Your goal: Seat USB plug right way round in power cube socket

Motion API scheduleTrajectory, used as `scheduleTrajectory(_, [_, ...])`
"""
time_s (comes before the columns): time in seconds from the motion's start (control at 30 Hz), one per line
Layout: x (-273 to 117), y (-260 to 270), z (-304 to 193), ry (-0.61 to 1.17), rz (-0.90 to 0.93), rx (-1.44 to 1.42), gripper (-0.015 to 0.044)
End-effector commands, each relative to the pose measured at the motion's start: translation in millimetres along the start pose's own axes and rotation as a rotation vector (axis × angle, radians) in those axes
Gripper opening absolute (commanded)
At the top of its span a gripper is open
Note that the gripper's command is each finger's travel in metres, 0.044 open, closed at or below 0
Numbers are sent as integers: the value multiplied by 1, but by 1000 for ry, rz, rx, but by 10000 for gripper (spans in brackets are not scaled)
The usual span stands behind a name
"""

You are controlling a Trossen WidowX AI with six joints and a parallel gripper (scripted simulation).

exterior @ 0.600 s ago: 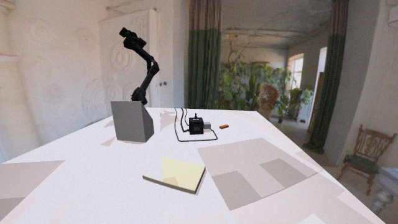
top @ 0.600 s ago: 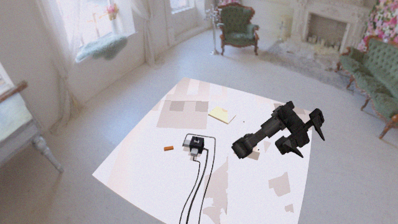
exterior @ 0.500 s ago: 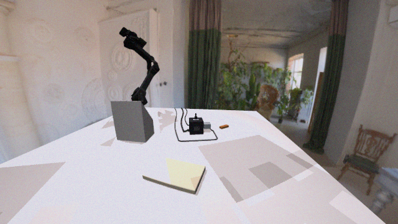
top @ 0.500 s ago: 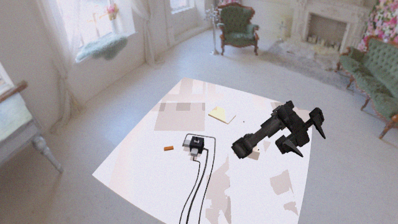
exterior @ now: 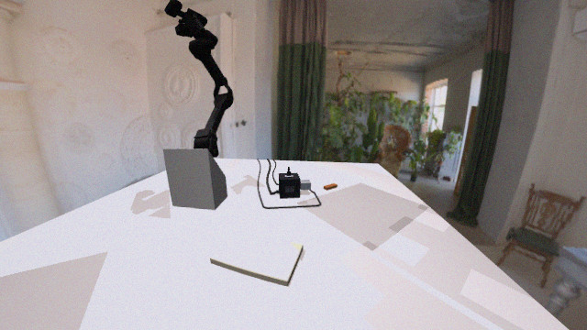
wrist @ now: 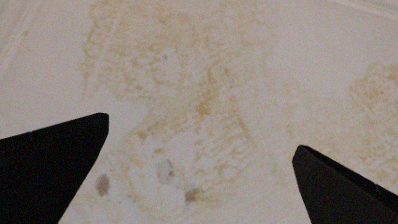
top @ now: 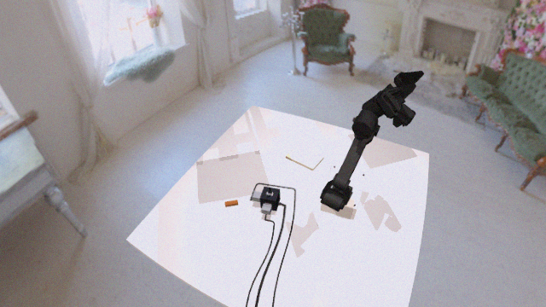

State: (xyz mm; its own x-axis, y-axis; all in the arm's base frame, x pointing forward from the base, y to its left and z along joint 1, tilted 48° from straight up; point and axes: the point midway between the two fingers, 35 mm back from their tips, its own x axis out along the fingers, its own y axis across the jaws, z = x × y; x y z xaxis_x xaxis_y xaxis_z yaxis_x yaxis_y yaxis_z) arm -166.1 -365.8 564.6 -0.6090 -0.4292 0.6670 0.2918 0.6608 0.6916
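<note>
The black power cube (top: pixel 275 201) (exterior: pixel 289 188) stands on the white table. A small dark plug (top: pixel 270 190) (exterior: pixel 289 171) stands up from its top face; how deep it sits and which way round it is are too small to tell. A grey plug (top: pixel 257 196) (exterior: pixel 305 184) is in one side of the cube, and another grey plug (top: pixel 266 208) is in a neighbouring side in the top view. My gripper (wrist: pixel 204 138) is open, with nothing between its fingers. It is raised high and far from the cube, beyond the arm's base.
Black cables (top: pixel 293 222) (exterior: pixel 292 207) loop round the cube and run across the table. An orange block (top: pixel 231 203) (exterior: pixel 330 186) lies near the cube. A thin yellowish pad (top: pixel 312 169) (exterior: pixel 249 271) lies farther off. A grey wedge-shaped block (exterior: pixel 190 179) stands near the arm's base.
</note>
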Motion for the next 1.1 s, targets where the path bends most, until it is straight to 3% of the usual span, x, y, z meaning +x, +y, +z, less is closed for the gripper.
scheduleTrajectory(0.0, [-27, -40, -61, 192, -161, -32, 440])
scheduleTrajectory(0.33, [-155, -117, -191, 720, -499, -147, 440])
scheduleTrajectory(0.6, [-322, -145, -263, 1260, -783, -204, 440])
scheduleTrajectory(0.83, [-477, -133, -268, 1731, -1006, -249, 440])
scheduleTrajectory(1.07, [-621, -90, -218, 2220, -1246, -303, 440])
